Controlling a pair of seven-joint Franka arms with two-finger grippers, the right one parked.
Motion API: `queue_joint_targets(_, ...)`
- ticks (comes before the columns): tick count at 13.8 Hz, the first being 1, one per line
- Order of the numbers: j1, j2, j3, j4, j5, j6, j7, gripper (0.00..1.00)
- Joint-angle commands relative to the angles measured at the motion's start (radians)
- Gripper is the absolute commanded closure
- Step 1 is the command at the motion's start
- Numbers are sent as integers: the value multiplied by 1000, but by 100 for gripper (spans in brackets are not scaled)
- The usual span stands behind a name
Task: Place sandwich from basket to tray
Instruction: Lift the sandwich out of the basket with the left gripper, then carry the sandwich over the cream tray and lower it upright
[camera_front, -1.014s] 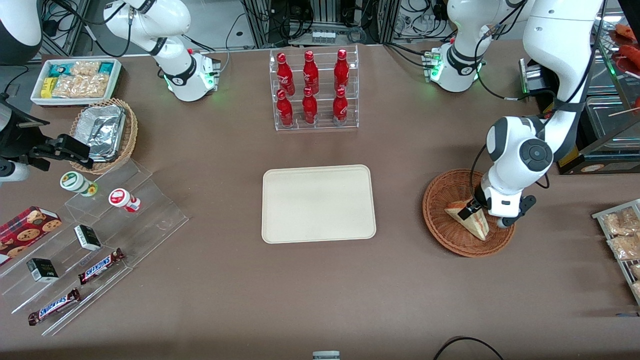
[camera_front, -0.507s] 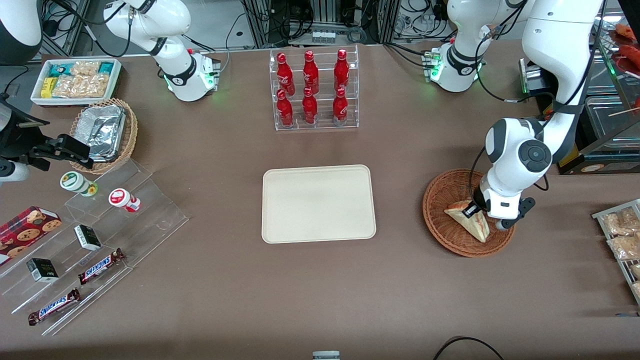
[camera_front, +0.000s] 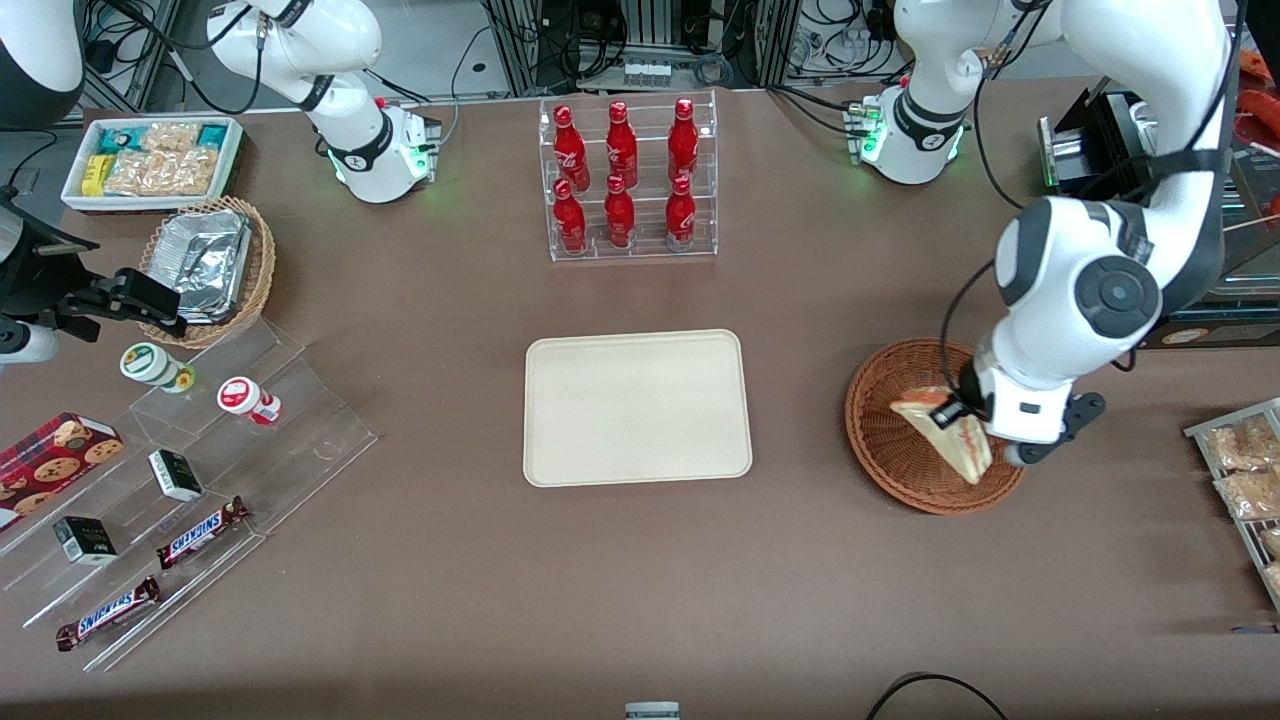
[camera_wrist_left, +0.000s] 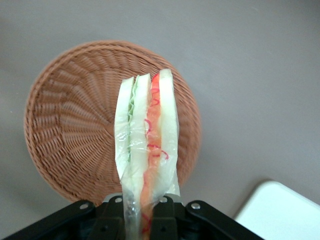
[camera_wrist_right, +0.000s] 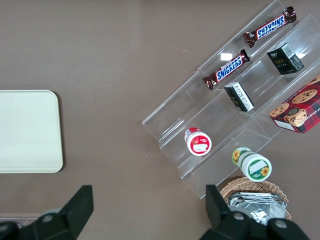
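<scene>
Lifted since before, pincer (camera_front: 962, 415) grips sandwich (camera_wrist_left: 146, 150) above basket (camera_front: 890, 455).

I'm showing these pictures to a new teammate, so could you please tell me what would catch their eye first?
Most striking is the left arm's gripper, shut on the triangular white-bread sandwich with red and green filling, held above the round reddish-brown wicker basket. Next comes the bare cream-white rectangular tray at the table's middle. Farther from the front camera than the tray stands a clear rack of red bottles.
</scene>
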Motion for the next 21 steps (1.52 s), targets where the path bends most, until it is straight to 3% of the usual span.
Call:
queue_joint_targets(1,-100,24,4,61,22,-42,35,100)
queue_joint_targets(6,-286,59,-10,73,19,-39,43,100)
queue_joint_targets(12,-485,316,-10,303,16,-33,26,99)
queue_joint_targets(21,-593,516,-12,444,22,17,-52,98)
